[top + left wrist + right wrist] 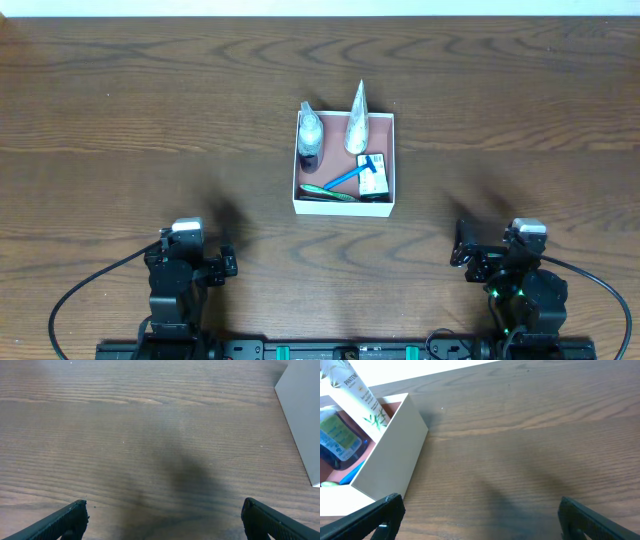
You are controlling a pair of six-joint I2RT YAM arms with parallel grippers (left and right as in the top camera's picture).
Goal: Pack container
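Your container [341, 208]: square, shallow white cardboard, pinkish floor, centre of overhead frame on dark wood-grain surface [120, 130]. Inside: tapered white tube [357, 118] leaning over upper rim, clear bottle [310, 135], blue razor [350, 177]. Your left gripper [165, 510] and right gripper [481, 505]: both released, jaws wide.

Two black arms [172, 285], pale wrist caps [187, 228], looping black cables [100, 271], dark wedge-shaped jaws.

The desk [120, 120] is dark brown with wavy wood grain. Ahead and to the left of the black right end effector [480, 505], the container [390, 455] has white walls and a pinkish-brown floor. Inside it, a white tube [362, 397] carries a green leaf print, a razor [350, 176] is blue, and a packet [372, 183] is green and white.
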